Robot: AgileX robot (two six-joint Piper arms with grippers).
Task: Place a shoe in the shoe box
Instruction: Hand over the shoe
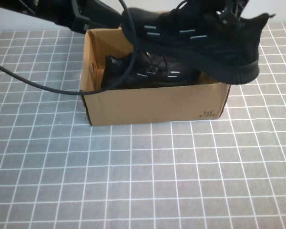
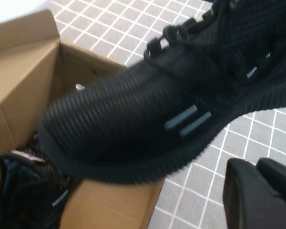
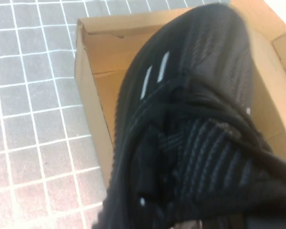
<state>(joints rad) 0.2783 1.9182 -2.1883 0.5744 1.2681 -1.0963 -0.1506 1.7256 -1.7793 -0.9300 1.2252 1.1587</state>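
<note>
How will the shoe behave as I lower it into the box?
Held by the right gripper above the shoe box, the shoe holds its shape, so probably light and fairly stiff. Its knit upper likely flexes; the ribbed sole may catch on the other shoe inside. The left gripper is beside the box.

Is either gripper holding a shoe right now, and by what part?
The right gripper holds the shoe by its collar, above the shoe box. The left gripper is beside it, holding nothing.

Shoe (image 3: 195, 119) (black knit) above open shoe box (image 3: 97, 81)
</note>
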